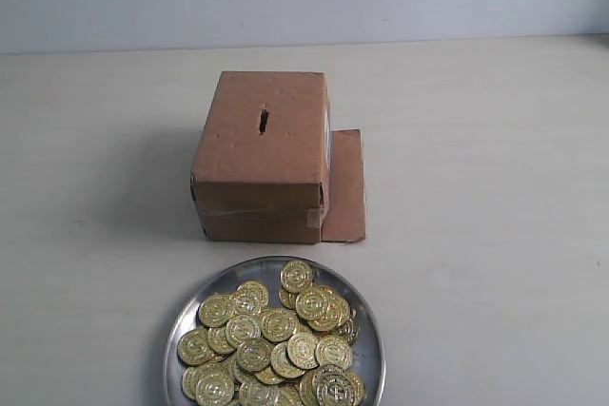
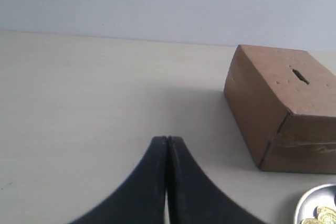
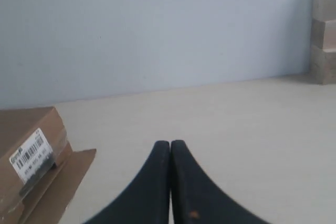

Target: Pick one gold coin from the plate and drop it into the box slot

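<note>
A round silver plate (image 1: 183, 322) at the near edge of the exterior view holds a heap of several gold coins (image 1: 276, 341). Behind it stands the brown cardboard box (image 1: 262, 187), its dark slot (image 1: 264, 121) in the top face. Neither arm shows in the exterior view. My left gripper (image 2: 167, 139) is shut with nothing in it, high over the table, left of the box (image 2: 273, 108); the slot (image 2: 300, 75) and the plate's rim (image 2: 310, 200) show there. My right gripper (image 3: 170, 143) is shut and empty, to the right of the box (image 3: 29, 150).
A cardboard flap (image 1: 344, 187) lies flat on the table at the box's right side, also the flap (image 3: 63, 182) in the right wrist view. A white barcode label (image 3: 30, 154) is on the box's side. Stacked wooden blocks (image 3: 325, 30) stand far off by the wall.
</note>
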Tool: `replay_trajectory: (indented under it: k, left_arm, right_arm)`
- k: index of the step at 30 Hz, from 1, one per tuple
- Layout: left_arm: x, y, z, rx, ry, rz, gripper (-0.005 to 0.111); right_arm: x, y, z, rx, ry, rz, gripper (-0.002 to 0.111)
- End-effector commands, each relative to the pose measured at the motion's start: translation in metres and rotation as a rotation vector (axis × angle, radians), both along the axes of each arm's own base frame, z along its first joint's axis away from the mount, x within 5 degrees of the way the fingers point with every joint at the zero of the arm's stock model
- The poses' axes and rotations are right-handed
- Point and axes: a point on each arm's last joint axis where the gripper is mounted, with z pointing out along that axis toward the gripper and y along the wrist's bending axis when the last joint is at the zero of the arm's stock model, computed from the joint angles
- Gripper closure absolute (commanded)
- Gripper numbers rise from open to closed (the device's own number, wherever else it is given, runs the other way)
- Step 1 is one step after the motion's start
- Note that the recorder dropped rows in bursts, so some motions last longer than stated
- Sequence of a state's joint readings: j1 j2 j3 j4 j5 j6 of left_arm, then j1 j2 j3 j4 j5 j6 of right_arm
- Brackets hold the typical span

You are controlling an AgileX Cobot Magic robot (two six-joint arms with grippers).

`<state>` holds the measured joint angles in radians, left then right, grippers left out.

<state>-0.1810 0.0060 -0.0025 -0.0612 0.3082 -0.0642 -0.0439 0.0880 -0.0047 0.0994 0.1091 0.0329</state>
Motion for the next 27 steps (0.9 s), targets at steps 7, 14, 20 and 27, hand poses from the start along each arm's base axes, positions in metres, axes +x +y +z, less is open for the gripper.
replay_trajectory:
  k: [7, 14, 20, 27]
  left_arm:
    - [0.001, 0.0, 0.01, -0.028, -0.116, 0.0, 0.107]
    - [0.002, 0.0, 0.017, -0.056, -0.19, 0.006, 0.107]
    - [0.002, 0.0, 0.016, -0.055, -0.184, 0.006, 0.107]
    - [0.002, 0.0, 0.016, -0.048, -0.186, 0.005, 0.107]
  right_arm:
    - [0.0, -0.001, 0.011, 0.02, -0.14, -0.013, 0.108]
    - [-0.001, -0.008, 0.023, 0.586, -0.3, -0.064, 0.108]
    - [-0.002, -0.008, 0.023, 0.697, -0.317, -0.066, 0.108]
    - [-0.004, 0.003, 0.037, 0.494, -0.102, 0.004, 0.108]
